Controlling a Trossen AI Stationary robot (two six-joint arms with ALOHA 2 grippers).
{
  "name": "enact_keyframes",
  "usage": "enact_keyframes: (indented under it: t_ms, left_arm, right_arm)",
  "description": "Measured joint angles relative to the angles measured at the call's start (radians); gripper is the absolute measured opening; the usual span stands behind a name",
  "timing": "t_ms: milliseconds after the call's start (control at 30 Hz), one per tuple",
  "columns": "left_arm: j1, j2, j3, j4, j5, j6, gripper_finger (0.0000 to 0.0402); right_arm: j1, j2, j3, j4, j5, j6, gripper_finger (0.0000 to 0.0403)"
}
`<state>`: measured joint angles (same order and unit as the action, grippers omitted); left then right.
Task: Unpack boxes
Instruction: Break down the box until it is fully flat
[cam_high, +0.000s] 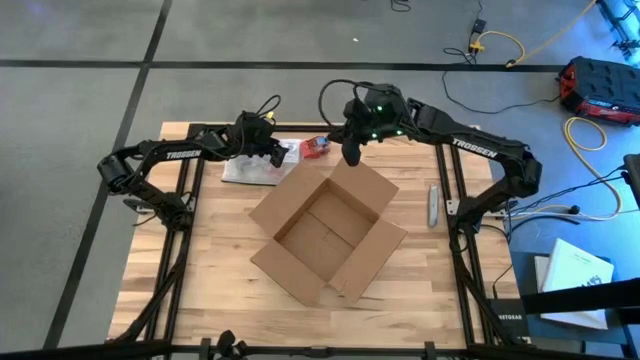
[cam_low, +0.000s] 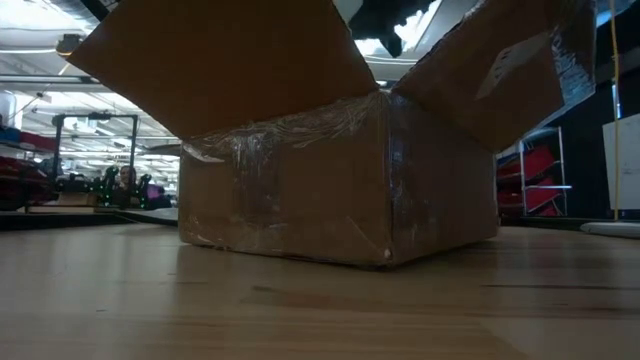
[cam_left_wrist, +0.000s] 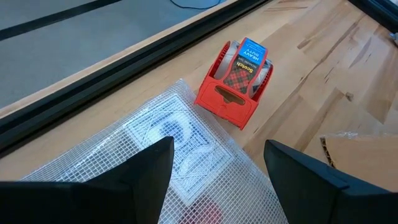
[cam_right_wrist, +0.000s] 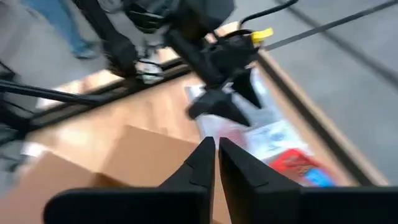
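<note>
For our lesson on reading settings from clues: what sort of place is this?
Probably a robotics lab or workshop. A wooden table stands on a grey floor strewn with cables, and shelving racks fill the room behind the box.

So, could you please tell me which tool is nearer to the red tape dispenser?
Left. The right tool is high above the red tape dispenser, over the box flap; the left tool hovers above the plastic bag.

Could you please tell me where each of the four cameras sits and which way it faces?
High: overhead, straight down; both arms, box.
Low: table height, level at box; only a dark arm part above.
Left wrist: over bag and red tape dispenser; left end effector open.
Right wrist: right end effector shut.
Both wrists share the dispenser.
</note>
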<state>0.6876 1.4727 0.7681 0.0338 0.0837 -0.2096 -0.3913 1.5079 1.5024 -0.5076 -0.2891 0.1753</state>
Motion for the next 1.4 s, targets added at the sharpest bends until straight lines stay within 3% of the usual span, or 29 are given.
enact_keyframes:
  t_ms: [167, 533, 967, 1200, 1400]
  left_arm:
    - [0.0, 0.0, 0.0, 0.0, 0.0, 0.0, 0.0239]
    - [0.0, 0.0, 0.0, 0.0, 0.0, 0.0, 0.0239]
    - [0.0, 0.0, 0.0, 0.0, 0.0, 0.0, 0.0239]
    - [0.0, 0.0, 0.0, 0.0, 0.0, 0.0, 0.0239]
    - [0.0, 0.0, 0.0, 0.0, 0.0, 0.0, 0.0239]
  right_arm:
    - [0.018, -0.009, 0.001, 0.014, -0.066, 0.151, 0.0062]
    - [0.034, -0.007, 0.001, 0.088, -0.123, 0.111, 0.016]
    - [0.046, -0.007, 0.001, 0.146, -0.149, 0.29, 0.0165]
    - [0.066, -0.005, 0.001, 0.126, -0.149, 0.289, 0.0165]
    - [0.049, 0.004, 0.003, -0.017, 0.026, 0.161, 0.0165]
